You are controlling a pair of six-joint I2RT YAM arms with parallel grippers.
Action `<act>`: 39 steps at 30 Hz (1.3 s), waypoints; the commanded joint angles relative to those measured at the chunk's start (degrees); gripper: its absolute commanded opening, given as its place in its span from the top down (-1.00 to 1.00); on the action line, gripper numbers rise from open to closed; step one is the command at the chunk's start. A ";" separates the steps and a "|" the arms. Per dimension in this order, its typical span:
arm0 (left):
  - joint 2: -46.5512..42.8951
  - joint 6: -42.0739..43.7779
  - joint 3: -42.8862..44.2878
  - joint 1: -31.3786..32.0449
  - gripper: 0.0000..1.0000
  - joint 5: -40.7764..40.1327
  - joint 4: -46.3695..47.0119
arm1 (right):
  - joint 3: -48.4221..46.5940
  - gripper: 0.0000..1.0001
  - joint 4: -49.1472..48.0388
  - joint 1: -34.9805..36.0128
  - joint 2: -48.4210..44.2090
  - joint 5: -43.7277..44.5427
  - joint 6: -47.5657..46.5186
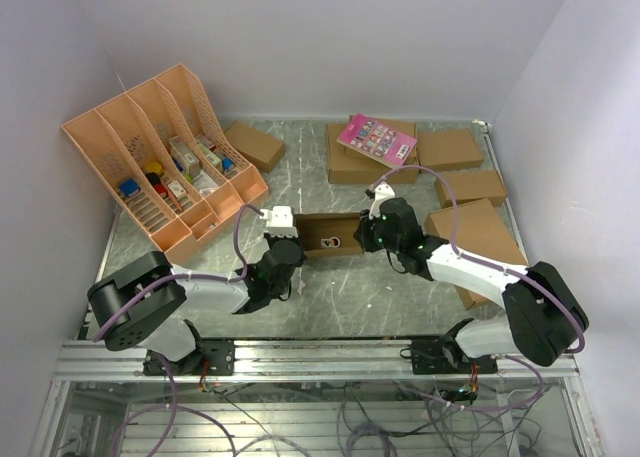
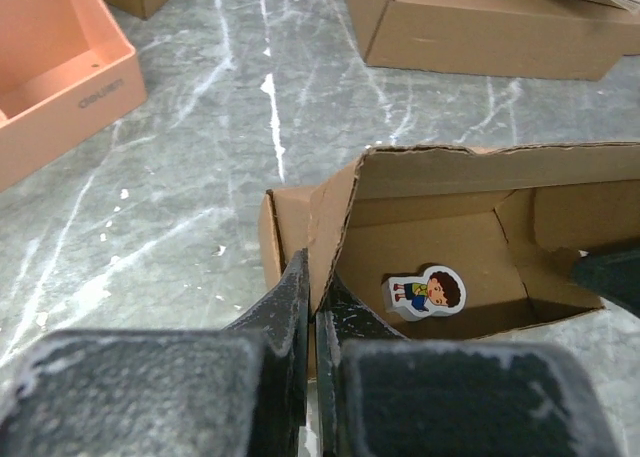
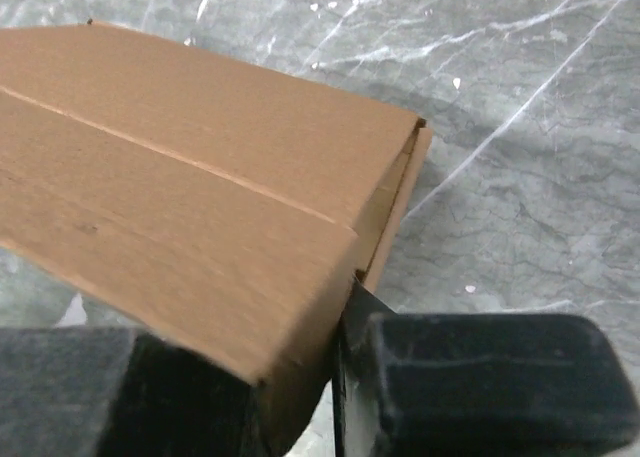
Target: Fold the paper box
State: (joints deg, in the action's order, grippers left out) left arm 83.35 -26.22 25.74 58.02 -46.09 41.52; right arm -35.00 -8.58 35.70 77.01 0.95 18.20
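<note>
Looking down from above, we see the paper box [image 1: 330,234] lying mid-table as an open trough between the two arms, its top not yet closed. The left gripper [image 1: 283,245] meets its left end and the right gripper [image 1: 372,232] its right end. An orange rack [image 1: 160,157] stands well apart behind.

From the left wrist, we see the fingers [image 2: 290,307] closed tight on the upright end wall of the box, pinching the cardboard. A small cartoon figure [image 2: 427,292] lies on the floor inside, and the long back flap stands above it.

From the right wrist, a corner of the box sits between the jaws, with one finger [image 3: 480,377] touching the cardboard edge. We cannot tell whether it pinches or sits loose.

We judge that the walls are formed and closing the top is the step in hand. The next move calls for the left hold to steady the box while the right arm frees itself and pushes the long flap over, without crushing the end wall.
</note>
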 commanded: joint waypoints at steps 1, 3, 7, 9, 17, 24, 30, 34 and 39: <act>0.20 -2.85 0.18 1.83 0.86 7.04 1.29 | -0.65 0.57 4.29 1.19 -1.61 0.66 -4.63; 0.60 -3.11 0.06 1.90 0.86 7.27 1.27 | -0.79 0.51 4.83 1.09 -2.75 1.01 -6.62; 0.65 -3.65 -0.42 1.99 0.86 7.28 1.03 | -1.00 0.33 5.46 0.82 -6.06 -0.06 -9.92; 0.66 -3.67 -0.32 2.01 0.86 7.03 0.37 | -1.64 0.26 6.74 0.48 -6.91 -1.02 -11.96; 1.59 -3.91 1.14 2.18 0.86 5.51 -2.45 | -2.68 -0.11 13.43 -5.69 -10.20 -11.82 -19.39; 2.72 -3.76 2.62 2.51 0.86 4.57 -3.36 | -5.89 -0.18 20.29 -18.58 -4.70 -26.91 -20.79; 2.90 -3.64 3.27 2.71 0.86 4.38 -4.33 | -8.12 -0.42 26.58 -22.86 -6.53 -37.46 -32.13; 2.53 -3.76 3.33 2.85 0.86 4.01 -5.31 | -9.34 -0.55 33.72 -22.92 -13.06 -41.95 -44.42; 2.60 -3.46 4.08 3.04 0.86 4.19 -6.87 | -12.44 -0.95 41.60 -22.91 -17.06 -45.95 -57.95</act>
State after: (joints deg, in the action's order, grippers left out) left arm 85.30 -28.95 28.64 60.25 -42.06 37.95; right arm -43.57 24.77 13.08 61.80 -39.33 -25.15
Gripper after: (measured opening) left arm 0.075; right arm 0.873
